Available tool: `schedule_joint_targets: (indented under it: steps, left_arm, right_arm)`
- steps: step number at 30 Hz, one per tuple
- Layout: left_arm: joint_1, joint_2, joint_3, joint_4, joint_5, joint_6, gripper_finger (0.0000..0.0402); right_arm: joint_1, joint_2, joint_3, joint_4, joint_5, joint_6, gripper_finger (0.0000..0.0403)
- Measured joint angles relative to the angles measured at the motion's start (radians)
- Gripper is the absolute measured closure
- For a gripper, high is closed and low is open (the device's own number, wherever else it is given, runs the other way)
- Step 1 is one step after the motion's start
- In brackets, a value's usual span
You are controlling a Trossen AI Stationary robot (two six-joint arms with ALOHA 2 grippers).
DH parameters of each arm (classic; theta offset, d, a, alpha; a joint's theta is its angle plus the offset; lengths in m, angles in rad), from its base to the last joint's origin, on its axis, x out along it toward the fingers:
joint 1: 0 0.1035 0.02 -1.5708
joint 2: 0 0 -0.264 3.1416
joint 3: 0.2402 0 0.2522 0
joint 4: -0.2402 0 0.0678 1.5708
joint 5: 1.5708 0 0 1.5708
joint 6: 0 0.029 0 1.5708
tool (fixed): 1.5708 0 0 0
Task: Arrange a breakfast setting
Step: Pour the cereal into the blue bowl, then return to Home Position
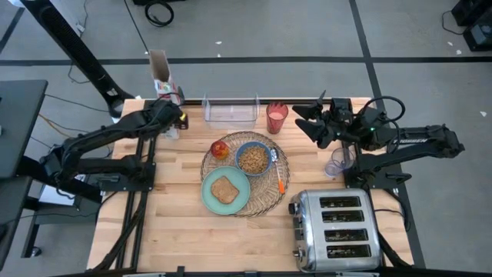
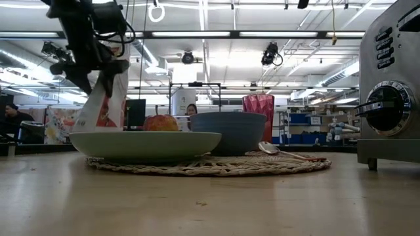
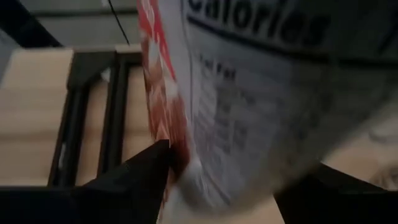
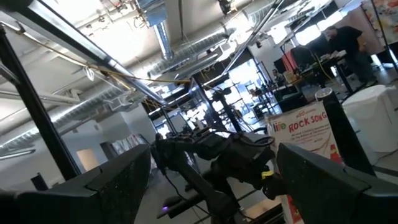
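Left gripper [image 1: 174, 108], fingers parted around the upright cereal box [image 1: 161, 73] at upper left; right gripper [image 1: 307, 123] released, idle. Filled blue bowl [image 1: 253, 158] sits mid-frame on the placemat [image 1: 270, 194]. Risk: the retreating fingers snag and topple the box.

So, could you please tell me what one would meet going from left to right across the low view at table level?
Red-and-white cereal box → red-yellow apple → blue bowl → red translucent cup → orange-handled utensil → chrome toaster. The mint-green plate and round woven wicker placemat span too much to place.

Grey floor [image 1: 254, 31] — ceiling strip lights [image 2: 275, 34]
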Motion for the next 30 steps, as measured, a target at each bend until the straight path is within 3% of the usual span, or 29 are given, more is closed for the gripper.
schedule_joint_targets:
  steps: [12,30]
  left_arm:
    - [0.000,0.001,0.101,-0.307,0.174,-0.128,0.0143]
    - [0.000,0.001,0.150,-0.482,0.406,-0.127,0.0143]
  right_arm:
    - [0.004,0.000,0.000,0.000,-0.006,-0.002,0.0053]
    - [0.004,0.000,0.000,0.002,-0.007,-0.001,0.0053]
